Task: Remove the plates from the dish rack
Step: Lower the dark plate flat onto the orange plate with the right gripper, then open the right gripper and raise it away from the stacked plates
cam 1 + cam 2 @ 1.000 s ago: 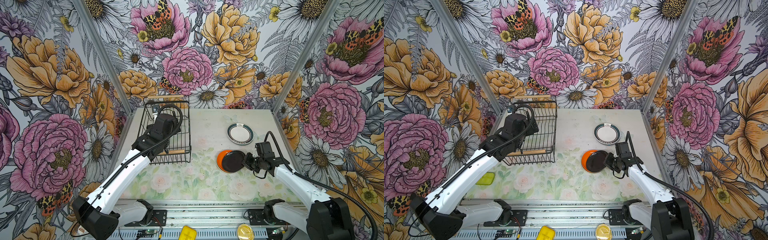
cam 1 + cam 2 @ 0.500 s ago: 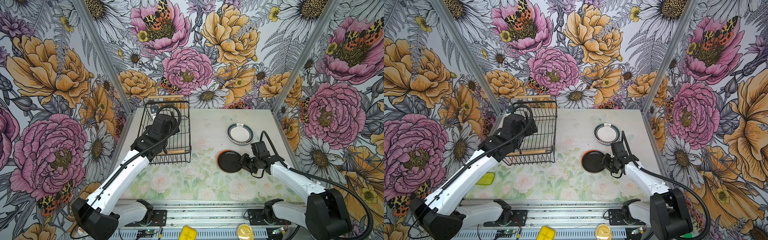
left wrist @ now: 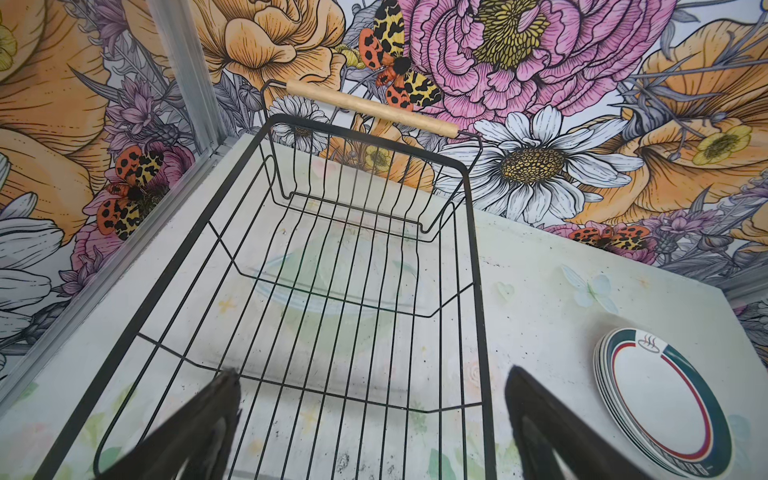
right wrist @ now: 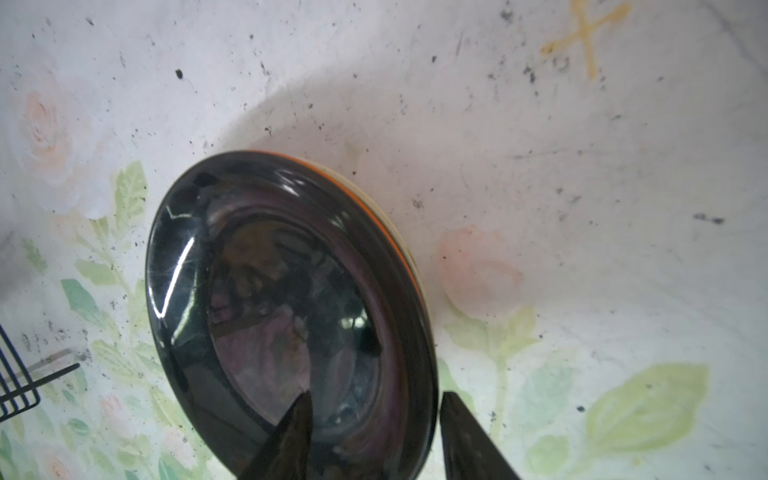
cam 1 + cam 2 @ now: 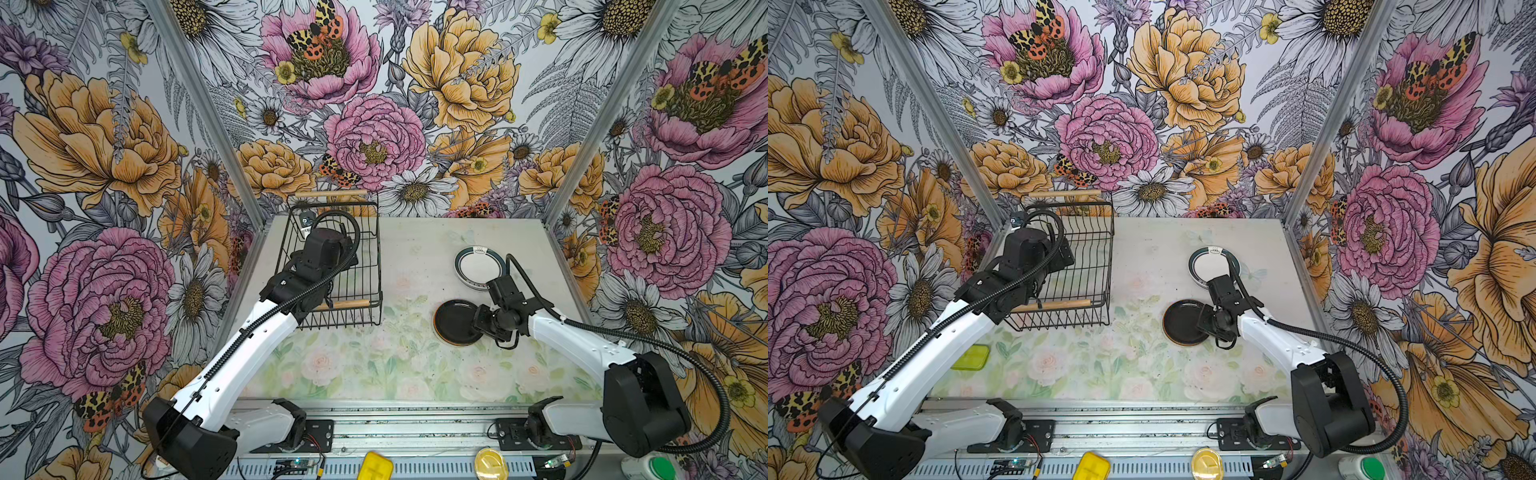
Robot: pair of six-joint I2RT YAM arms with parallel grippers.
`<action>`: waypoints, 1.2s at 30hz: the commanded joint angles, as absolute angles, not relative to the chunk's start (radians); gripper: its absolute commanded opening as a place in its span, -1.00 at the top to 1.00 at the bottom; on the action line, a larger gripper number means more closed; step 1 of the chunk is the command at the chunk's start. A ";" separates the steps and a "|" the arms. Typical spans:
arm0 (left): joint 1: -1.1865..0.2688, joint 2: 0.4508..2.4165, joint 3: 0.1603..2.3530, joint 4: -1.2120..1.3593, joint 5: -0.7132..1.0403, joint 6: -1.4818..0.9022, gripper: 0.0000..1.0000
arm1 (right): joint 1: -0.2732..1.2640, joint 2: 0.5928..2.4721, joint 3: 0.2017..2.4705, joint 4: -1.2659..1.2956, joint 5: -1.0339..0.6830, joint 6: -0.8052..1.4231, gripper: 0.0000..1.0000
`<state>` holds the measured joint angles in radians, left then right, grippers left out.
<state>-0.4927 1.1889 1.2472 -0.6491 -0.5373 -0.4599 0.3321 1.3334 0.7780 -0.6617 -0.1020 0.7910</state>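
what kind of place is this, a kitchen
Likely a robot test booth, not a kitchen: flower-printed wall panels enclose a floral tabletop, two white robot arms are mounted at its front, and a black wire dish rack sits on it.

Glossy black plate (image 5: 455, 322), teal-rimmed white plates (image 5: 478, 266), black rack (image 5: 379, 249).

The light is bright, even and diffuse, falling from above, so the table (image 5: 415, 249) carries only pale, soft shadows. In the right wrist view, which is a little hazy, a broad grey shadow with a soft edge lies across the table. There the glossy black plate (image 4: 291, 299) shows thin white streaks of glare and dim reflections. In both wrist views the dark fingers (image 3: 199, 432) (image 4: 469, 440) near the lens are out of focus. Both top views are sharp, but the metal posts (image 5: 201, 104) lean outward toward the upper corners.
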 commanded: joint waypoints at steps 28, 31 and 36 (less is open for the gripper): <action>-0.418 1.113 1.200 -0.629 -0.532 -0.392 -0.97 | 0.458 1.518 0.963 -0.767 0.092 0.729 -0.25; -0.414 1.112 1.200 -0.631 -0.532 -0.391 -0.98 | 0.463 1.526 0.965 -0.769 0.097 0.728 -0.25; -0.408 1.103 1.192 -0.613 -0.540 -0.370 -0.98 | 0.465 1.499 0.993 -0.847 0.191 0.717 -0.36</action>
<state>-0.4175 1.1252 1.2118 -0.6453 -0.5346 -0.4065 0.4599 1.5196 0.9520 -0.7956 0.1116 0.7353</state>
